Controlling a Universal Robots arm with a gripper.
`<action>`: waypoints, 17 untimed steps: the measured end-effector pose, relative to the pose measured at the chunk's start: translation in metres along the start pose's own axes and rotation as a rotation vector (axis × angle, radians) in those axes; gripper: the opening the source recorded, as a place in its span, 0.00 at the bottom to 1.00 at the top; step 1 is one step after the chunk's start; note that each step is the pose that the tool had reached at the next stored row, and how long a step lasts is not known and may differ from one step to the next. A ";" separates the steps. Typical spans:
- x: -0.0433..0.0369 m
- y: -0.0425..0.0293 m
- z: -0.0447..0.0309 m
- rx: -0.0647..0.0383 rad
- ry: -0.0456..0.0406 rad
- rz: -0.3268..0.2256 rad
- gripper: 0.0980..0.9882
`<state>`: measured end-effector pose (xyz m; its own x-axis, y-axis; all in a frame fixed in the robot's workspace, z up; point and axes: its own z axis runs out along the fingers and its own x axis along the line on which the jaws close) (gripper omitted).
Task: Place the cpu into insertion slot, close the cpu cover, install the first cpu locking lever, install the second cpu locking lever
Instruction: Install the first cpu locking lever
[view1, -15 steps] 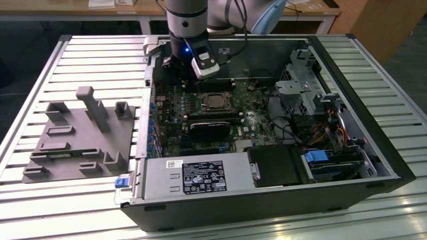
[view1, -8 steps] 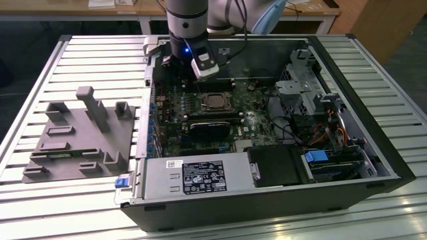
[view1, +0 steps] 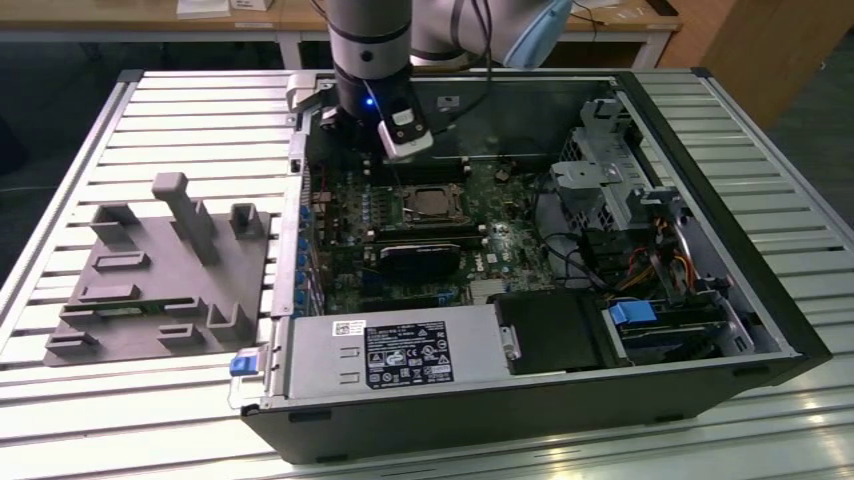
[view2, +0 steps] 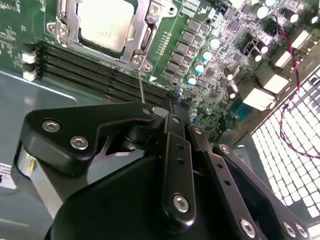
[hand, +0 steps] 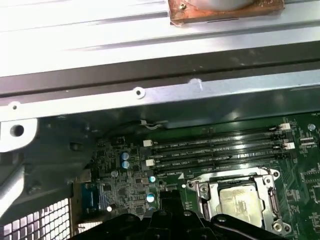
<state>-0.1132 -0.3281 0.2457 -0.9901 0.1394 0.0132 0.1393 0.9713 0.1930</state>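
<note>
The cpu shows its silvery-beige top inside the insertion slot on the green board, also seen from the exterior view and in the first wrist view. The grey cpu cover lies flat around the chip. A thin metal locking lever rises from the socket's corner up to the tip of my gripper. The gripper hangs just beyond the socket near the case's far wall, its black fingers together. The lever is not pinched between them.
Long black memory slots run between socket and gripper. A black heatsink block sits on the socket's near side, the power supply nearer still. A drive cage with cables fills the exterior view's right. A grey fixture stands outside the case.
</note>
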 end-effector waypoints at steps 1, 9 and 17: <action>0.0009 -0.0002 0.0000 -0.009 0.0012 0.000 0.00; 0.0054 -0.0012 0.0001 -0.074 -0.0140 -0.006 0.00; 0.0024 -0.0006 0.0005 -0.076 -0.0151 -0.006 0.00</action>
<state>-0.1156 -0.3282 0.2451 -0.9906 0.1366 -0.0030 0.1309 0.9548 0.2668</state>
